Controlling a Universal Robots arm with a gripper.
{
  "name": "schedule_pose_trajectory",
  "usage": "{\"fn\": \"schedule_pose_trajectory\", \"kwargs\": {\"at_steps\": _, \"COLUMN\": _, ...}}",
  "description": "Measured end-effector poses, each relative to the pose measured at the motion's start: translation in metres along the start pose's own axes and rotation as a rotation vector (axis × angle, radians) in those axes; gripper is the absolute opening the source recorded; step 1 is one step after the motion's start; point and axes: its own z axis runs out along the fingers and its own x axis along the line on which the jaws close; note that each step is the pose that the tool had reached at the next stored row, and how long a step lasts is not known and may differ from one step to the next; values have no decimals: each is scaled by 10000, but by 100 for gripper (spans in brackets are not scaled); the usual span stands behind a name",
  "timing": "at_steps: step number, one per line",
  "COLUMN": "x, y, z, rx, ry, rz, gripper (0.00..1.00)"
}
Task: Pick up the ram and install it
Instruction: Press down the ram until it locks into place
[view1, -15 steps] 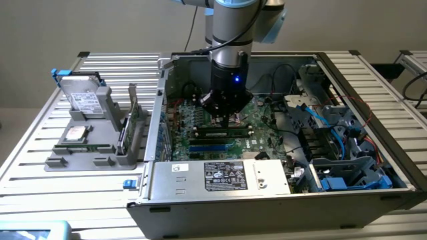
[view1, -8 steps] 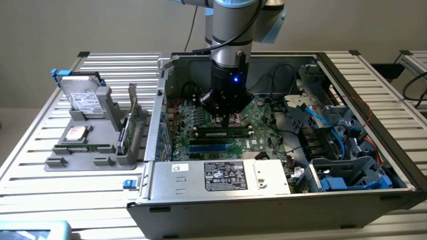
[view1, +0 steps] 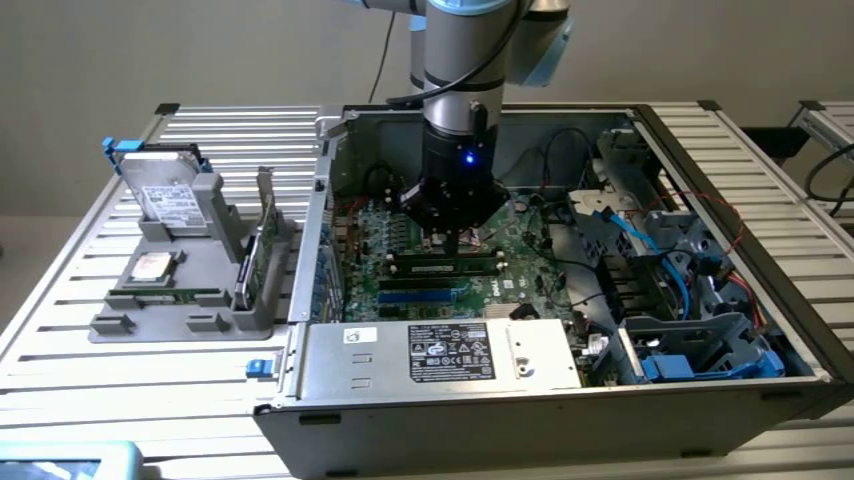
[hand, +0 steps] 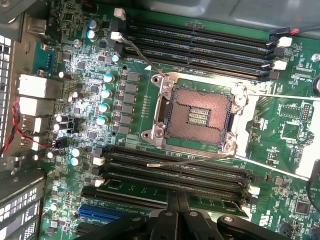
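The ram (view1: 447, 268) is a thin green stick with black chips, standing in a memory slot on the motherboard inside the open computer case (view1: 747, 180). My gripper (view1: 450, 242) hangs straight down over the middle of the stick. In the wrist view the ram (hand: 145, 189) shows as a green strip between the black slots. My gripper (hand: 177, 196) is shut, its two fingers pressed together with their tips at the stick's upper edge. The fingers close along the stick's length, not across it, so nothing is clamped between them.
The bare CPU socket (hand: 197, 115) sits mid-board, with empty memory slots (hand: 195, 47) beyond it. A metal box with a label (view1: 441, 350) lies at the case's front, and cables and drive bays (view1: 681, 270) at the exterior view's right. A grey fixture (view1: 174, 322) outside holds a hard drive (view1: 167, 192) and an expansion card (view1: 267, 232).
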Motion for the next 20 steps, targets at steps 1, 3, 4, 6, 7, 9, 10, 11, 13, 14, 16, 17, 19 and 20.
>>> {"fn": "schedule_pose_trajectory", "kwargs": {"at_steps": 1, "x": 0, "y": 0, "z": 0, "rx": 7, "ry": -12, "rz": 77, "gripper": 11}}
{"fn": "schedule_pose_trajectory", "kwargs": {"at_steps": 3, "x": 0, "y": 0, "z": -1, "rx": 15, "ry": -28, "rz": 232, "gripper": 11}}
{"fn": "schedule_pose_trajectory", "kwargs": {"at_steps": 4, "x": 0, "y": 0, "z": -1, "rx": 17, "ry": -32, "rz": 310, "gripper": 11}}
{"fn": "schedule_pose_trajectory", "kwargs": {"at_steps": 6, "x": 0, "y": 0, "z": -1, "rx": 22, "ry": -32, "rz": 472, "gripper": 11}}
{"fn": "schedule_pose_trajectory", "kwargs": {"at_steps": 7, "x": 0, "y": 0, "z": -1, "rx": 25, "ry": -32, "rz": 548, "gripper": 11}}
{"fn": "schedule_pose_trajectory", "kwargs": {"at_steps": 9, "x": 0, "y": 0, "z": -1, "rx": 43, "ry": -30, "rz": 670, "gripper": 11}}
{"fn": "schedule_pose_trajectory", "kwargs": {"at_steps": 10, "x": -1, "y": 0, "z": -1, "rx": 57, "ry": -29, "rz": 715, "gripper": 11}}
{"fn": "schedule_pose_trajectory", "kwargs": {"at_steps": 11, "x": -1, "y": 0, "z": -1, "rx": 67, "ry": -29, "rz": 753, "gripper": 11}}
{"fn": "schedule_pose_trajectory", "kwargs": {"at_steps": 13, "x": -2, "y": 0, "z": -1, "rx": 89, "ry": -33, "rz": 819, "gripper": 11}}
{"fn": "schedule_pose_trajectory", "kwargs": {"at_steps": 14, "x": -2, "y": 0, "z": -1, "rx": 100, "ry": -36, "rz": 850, "gripper": 11}}
{"fn": "schedule_pose_trajectory", "kwargs": {"at_steps": 16, "x": -4, "y": 0, "z": -1, "rx": 141, "ry": -44, "rz": 906, "gripper": 11}}
{"fn": "schedule_pose_trajectory", "kwargs": {"at_steps": 17, "x": -5, "y": 0, "z": -1, "rx": 162, "ry": -45, "rz": 929, "gripper": 11}}
{"fn": "schedule_pose_trajectory", "kwargs": {"at_steps": 19, "x": -6, "y": -1, "z": -2, "rx": 203, "ry": -43, "rz": 969, "gripper": 11}}
{"fn": "schedule_pose_trajectory", "kwargs": {"at_steps": 20, "x": -6, "y": -2, "z": -3, "rx": 211, "ry": -42, "rz": 981, "gripper": 11}}
